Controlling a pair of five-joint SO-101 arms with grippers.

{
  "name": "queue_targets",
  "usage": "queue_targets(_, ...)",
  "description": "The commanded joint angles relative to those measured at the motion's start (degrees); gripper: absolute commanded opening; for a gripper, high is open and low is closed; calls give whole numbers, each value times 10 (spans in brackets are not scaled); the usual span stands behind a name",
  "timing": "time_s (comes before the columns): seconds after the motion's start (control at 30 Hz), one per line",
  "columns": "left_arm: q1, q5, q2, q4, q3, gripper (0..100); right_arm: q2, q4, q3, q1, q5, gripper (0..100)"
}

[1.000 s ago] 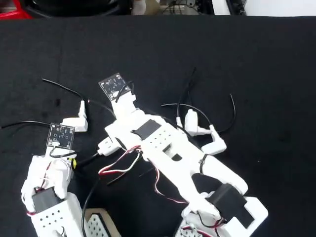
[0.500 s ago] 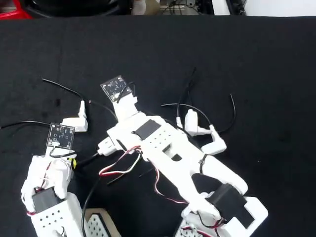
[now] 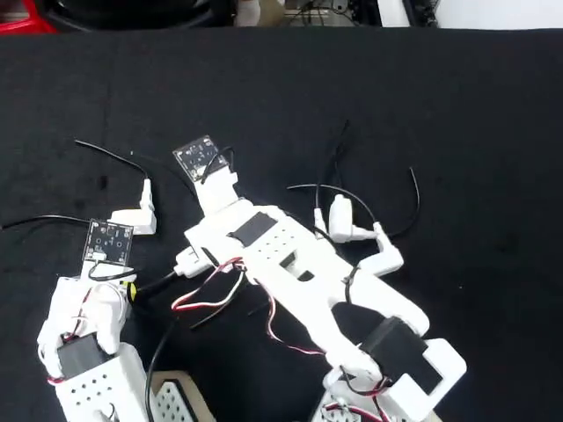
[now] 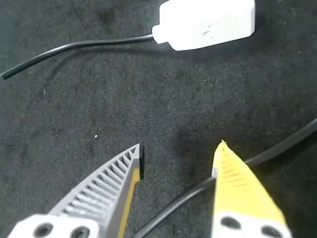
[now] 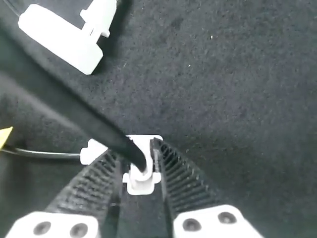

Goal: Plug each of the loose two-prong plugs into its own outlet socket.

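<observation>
My right gripper (image 5: 137, 148) is shut on a small white two-prong plug (image 5: 141, 182), whose black cord runs up between the fingers. In the high view the right gripper (image 3: 201, 165) lies left of centre under its camera board. A white socket block (image 5: 62, 34) with a cord lies a short way beyond it. My left gripper (image 4: 180, 147) stands open just above the cloth, with nothing between its fingers. A black cord (image 4: 193, 193) passes under its yellow finger. The same socket block (image 4: 205, 22) lies ahead of it, seen beside the left gripper (image 3: 110, 239) as the socket block (image 3: 136, 217).
Two more white plug pieces (image 3: 339, 217) (image 3: 384, 256) with black cords lie right of the right arm. Another white piece (image 3: 187, 261) sits by the right arm's side, among red and white wires. The table's black cloth (image 3: 457, 132) stretches open to the far side and right.
The right arm has come down slightly with the plug held in its gripper. The left arm and the socket block beside it have not moved.
</observation>
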Motion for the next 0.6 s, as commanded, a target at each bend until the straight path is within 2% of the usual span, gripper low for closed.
queue_targets(0.0,0,2,-4,-11,11,238,-22,-3,-9,10,0,11)
queue_targets(0.33,0,2,-4,-11,11,238,-56,-8,-7,11,0,11)
queue_targets(0.5,0,2,-4,-11,11,238,-40,-143,66,-3,0,11)
queue_targets(0.57,0,2,-4,-11,11,238,-40,-164,86,-4,0,11)
